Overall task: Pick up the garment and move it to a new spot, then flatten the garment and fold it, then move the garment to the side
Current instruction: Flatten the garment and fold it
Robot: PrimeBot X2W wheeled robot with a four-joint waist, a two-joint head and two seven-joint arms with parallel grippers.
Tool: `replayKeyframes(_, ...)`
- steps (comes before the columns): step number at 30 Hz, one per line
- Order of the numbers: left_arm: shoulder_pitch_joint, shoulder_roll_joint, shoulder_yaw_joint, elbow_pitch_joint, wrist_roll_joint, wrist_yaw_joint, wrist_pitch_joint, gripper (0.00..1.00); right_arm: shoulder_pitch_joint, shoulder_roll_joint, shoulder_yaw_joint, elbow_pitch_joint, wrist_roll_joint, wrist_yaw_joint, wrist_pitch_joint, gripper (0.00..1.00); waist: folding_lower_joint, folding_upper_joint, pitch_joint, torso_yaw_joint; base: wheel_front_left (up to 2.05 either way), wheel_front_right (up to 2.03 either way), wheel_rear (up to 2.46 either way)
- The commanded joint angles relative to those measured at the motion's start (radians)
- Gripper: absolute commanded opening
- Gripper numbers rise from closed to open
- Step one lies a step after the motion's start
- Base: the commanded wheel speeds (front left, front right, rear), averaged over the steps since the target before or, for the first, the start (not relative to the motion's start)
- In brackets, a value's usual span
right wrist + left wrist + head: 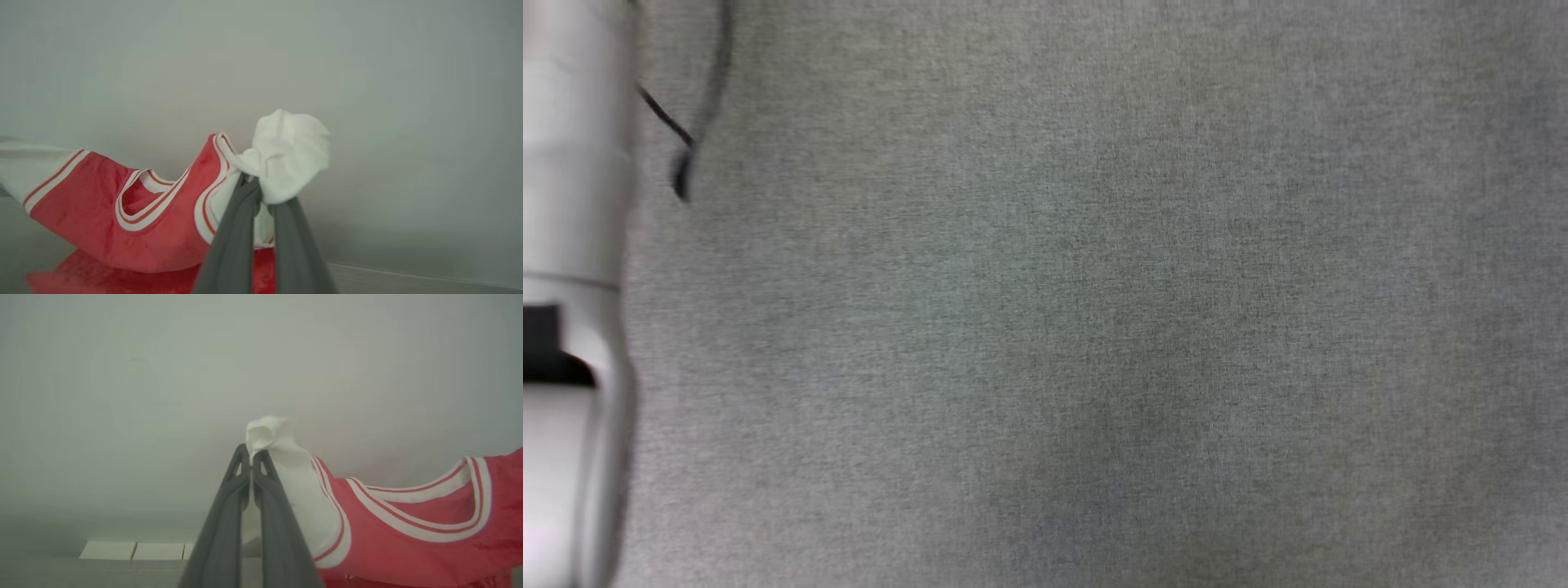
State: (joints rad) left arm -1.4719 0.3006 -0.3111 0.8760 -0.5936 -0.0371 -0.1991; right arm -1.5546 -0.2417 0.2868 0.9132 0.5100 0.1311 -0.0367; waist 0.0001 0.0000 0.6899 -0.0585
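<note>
Pinching shirt (122,212) by white sleeves (290,151) with left gripper (251,452) and right gripper (261,192) clamped tight; risks dropping one side through slippage of bunched cloth.

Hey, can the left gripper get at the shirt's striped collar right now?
Probably not: the left gripper is shut on the garment at a white sleeve, so it would have to let go first.

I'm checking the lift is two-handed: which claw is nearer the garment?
Neither, it's a tie. The left claw is shut on one white sleeve of the garment. The right claw is shut on the other white sleeve. The red body lies between them.
</note>
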Motion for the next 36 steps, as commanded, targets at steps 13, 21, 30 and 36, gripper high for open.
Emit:
replayKeyframes(13, 0.402, -0.059, 0.053, 0.103, -0.079, -0.066, -0.066, 0.0, 0.42, -0.065, 0.154, 0.03, 0.176, -0.001, -0.032, 0.0, -0.0001, 0.0, -0.215, 0.017, 0.0, 0.0, 0.0)
replayKeyframes(21, 0.798, -0.052, 0.152, -0.139, -0.011, -0.055, -0.067, 0.0, 0.693, -0.123, 0.21, -0.05, 0.265, -0.001, -0.038, 0.0, -0.0001, 0.0, -0.396, 0.009, 0.0, 0.0, 0.0)
replayKeyframes(30, 1.199, -0.045, 0.231, -0.431, 0.031, 0.005, -0.067, 0.0, 0.989, -0.188, 0.193, -0.197, 0.3, -0.001, -0.054, 0.0, -0.0001, 0.0, -0.534, 0.012, 0.0, 0.0, 0.0)
replayKeyframes(36, 1.407, -0.03, 0.234, -0.631, 0.034, 0.065, -0.008, 0.0, 1.219, -0.223, 0.113, -0.305, 0.262, -0.001, -0.053, 0.0, -0.0001, 0.0, -0.597, 0.032, 0.0, 0.0, 0.0)
